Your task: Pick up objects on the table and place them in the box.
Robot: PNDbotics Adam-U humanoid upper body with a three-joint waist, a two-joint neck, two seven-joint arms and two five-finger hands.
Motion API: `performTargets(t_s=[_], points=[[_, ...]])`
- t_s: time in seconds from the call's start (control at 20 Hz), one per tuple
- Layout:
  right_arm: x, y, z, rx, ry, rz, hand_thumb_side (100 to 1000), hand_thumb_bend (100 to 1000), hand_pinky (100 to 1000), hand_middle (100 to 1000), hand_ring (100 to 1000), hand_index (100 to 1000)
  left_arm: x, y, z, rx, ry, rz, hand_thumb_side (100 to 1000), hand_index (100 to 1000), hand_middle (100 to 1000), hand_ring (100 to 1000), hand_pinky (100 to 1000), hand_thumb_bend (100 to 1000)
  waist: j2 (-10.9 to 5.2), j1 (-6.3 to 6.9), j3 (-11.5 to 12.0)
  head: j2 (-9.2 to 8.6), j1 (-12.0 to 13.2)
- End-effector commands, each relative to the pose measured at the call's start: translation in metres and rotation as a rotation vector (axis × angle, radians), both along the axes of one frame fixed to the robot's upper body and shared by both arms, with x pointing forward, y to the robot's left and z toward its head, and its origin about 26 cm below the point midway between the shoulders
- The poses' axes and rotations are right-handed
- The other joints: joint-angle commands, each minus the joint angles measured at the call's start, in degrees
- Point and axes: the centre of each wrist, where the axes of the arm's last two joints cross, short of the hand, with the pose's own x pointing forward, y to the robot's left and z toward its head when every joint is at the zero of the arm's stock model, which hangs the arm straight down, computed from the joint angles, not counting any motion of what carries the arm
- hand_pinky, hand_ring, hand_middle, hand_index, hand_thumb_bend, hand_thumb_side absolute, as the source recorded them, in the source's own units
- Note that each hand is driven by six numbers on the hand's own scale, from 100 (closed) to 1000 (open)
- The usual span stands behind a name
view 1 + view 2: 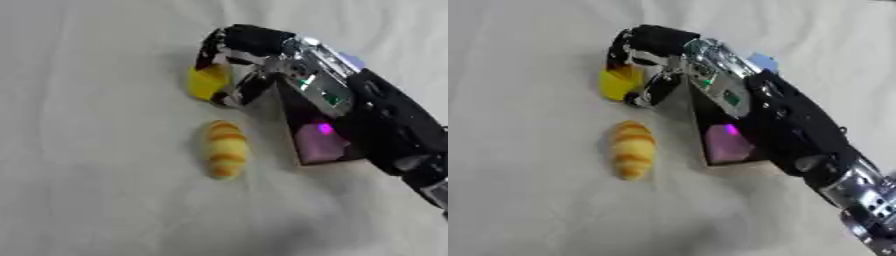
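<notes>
Hiding a small part of a yellow block (206, 82): right hand (249, 50) curled round it.

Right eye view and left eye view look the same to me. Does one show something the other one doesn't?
Only the right eye view shows more of the arm: a silver section past the black forearm at the lower right. Only the left eye view shows extra bare white cloth on the left. Both show the right hand with fingers curled round a yellow block, a striped yellow-orange croissant-shaped toy lying apart below it, and a box with a pink inside under the arm. The left hand shows in neither.
</notes>
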Motion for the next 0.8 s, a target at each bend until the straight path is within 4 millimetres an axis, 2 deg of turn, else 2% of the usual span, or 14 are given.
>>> performTargets(t_s=[0.05, 0.15, 0.25, 0.45, 0.6, 0.8], points=[[0.000, -0.005, 0.008, 0.030, -0.066, -0.017, 100, 386, 860, 528, 666, 661, -0.002, -0.001, 0.008, 0.018, -0.027, -0.003, 635, 784, 656, 691, 699, 100, -0.23, -0.55, 0.07, -0.59, -0.32], [0.000, -0.004, 0.008, 0.055, -0.091, -0.011, 100, 389, 859, 505, 649, 635, -0.002, -0.001, 0.008, 0.018, -0.025, -0.004, 636, 783, 656, 691, 698, 100, -0.24, -0.54, 0.00, -0.50, -0.34], [0.000, -0.003, 0.006, 0.088, -0.100, -0.003, 100, 293, 857, 482, 633, 609, -0.002, 0.000, 0.007, 0.018, -0.022, -0.003, 635, 784, 656, 691, 698, 100, -0.34, -0.47, -0.18, -0.31, -0.24], [-0.005, -0.001, 0.009, 0.136, -0.081, 0.017, 100, 190, 858, 464, 623, 590, -0.003, 0.001, 0.006, 0.018, -0.015, 0.003, 635, 784, 656, 692, 699, 100, -0.88, -0.36, -0.66, 0.26, -0.04], [-0.013, 0.003, 0.018, 0.159, -0.078, 0.046, 100, 153, 859, 462, 623, 589, -0.003, 0.001, 0.005, 0.021, -0.008, 0.006, 635, 784, 657, 692, 699, 100, -1.41, -0.28, -0.88, 0.52, 0.03], [-0.032, 0.009, 0.041, 0.208, -0.110, 0.090, 100, 111, 862, 454, 621, 584, -0.004, 0.003, 0.003, 0.025, -0.003, 0.011, 633, 784, 657, 692, 699, 100, -2.08, -0.13, -1.21, 0.78, 0.00]])
